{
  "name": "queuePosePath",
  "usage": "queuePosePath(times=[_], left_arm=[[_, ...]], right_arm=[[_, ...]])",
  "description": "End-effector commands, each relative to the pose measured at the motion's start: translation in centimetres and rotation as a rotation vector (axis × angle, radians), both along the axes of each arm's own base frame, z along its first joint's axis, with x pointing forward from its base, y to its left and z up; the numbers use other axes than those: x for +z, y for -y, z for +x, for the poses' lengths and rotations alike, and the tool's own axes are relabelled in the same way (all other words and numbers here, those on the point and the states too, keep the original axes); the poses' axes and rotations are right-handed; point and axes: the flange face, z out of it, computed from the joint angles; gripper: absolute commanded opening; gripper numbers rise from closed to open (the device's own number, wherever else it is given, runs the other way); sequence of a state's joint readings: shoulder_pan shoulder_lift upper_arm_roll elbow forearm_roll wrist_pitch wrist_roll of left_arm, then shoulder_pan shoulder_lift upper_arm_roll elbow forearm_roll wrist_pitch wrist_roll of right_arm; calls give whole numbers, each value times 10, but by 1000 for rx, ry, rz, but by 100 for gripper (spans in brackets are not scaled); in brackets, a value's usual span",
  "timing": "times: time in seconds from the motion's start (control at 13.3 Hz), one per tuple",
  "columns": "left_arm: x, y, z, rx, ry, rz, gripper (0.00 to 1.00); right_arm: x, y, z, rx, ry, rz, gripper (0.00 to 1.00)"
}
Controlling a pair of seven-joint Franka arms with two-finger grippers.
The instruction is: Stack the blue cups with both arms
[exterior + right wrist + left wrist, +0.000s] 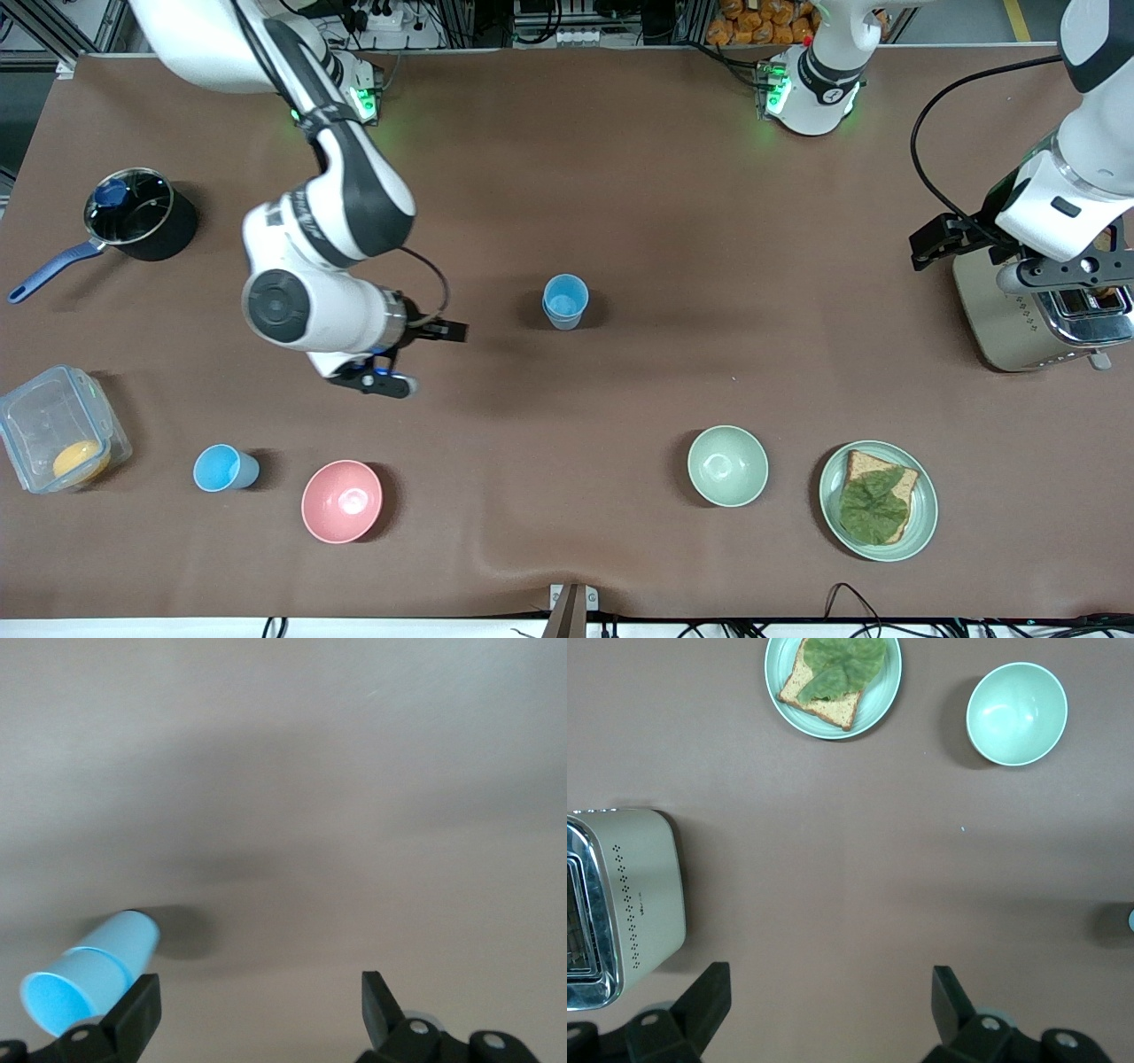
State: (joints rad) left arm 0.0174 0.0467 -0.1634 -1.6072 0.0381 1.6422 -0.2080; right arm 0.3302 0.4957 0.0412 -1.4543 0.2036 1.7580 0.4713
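Cups are sitting well apart as you are working this stack. A paler blue cup [564,301], which looks like one cup already nested in another, is standing mid-table. A bright blue cup [224,468] is standing near the front camera toward the right arm's end, between a clear plastic container [58,440] and the pink bowl [342,501].

Your right gripper [383,370] is hanging open and empty over bare cloth between the two. Your left gripper [824,992], jaws spread wide and holding nothing, is waiting above the toaster [1041,310].

Risk is sitting in the light, tall plastic: a finger clipping the rim could be tipping either cup and sending it rolling. The pink bowl, just beside the bright cup, is crowding one side of your descent.

A pale green bowl [727,465] and a plate with bread and lettuce [877,501] are lying nearer the camera toward the left arm's end; a dark saucepan [137,213] is resting well clear.
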Motion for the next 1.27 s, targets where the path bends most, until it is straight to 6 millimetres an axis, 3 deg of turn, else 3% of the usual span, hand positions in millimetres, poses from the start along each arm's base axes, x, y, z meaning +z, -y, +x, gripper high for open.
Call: queuePosePath(times=[0.0,0.22,0.45,0.53,0.67,0.9,1.05,1.2], left_arm=[[4,0,-2,-11,-6,-24,100],[9,-1,-4,-11,3,-24,100],[13,-1,-5,-8,9,-25,100],[13,-1,-6,-7,1,-26,100],[14,-2,-7,9,-11,-72,100],[17,-6,-8,18,-17,-72,100],[38,-7,-10,16,-18,-62,100],[41,-8,-11,17,-22,-63,100]], right_arm=[[36,72,-9,63,31,17,100],[93,156,-36,150,103,-16,100],[143,214,-60,115,115,-18,100],[162,224,-71,130,129,-24,100],[182,237,-87,186,115,-72,100],[205,265,-89,239,143,-100,100],[215,268,-89,234,145,-104,100],[228,271,-87,212,157,-106,100]])
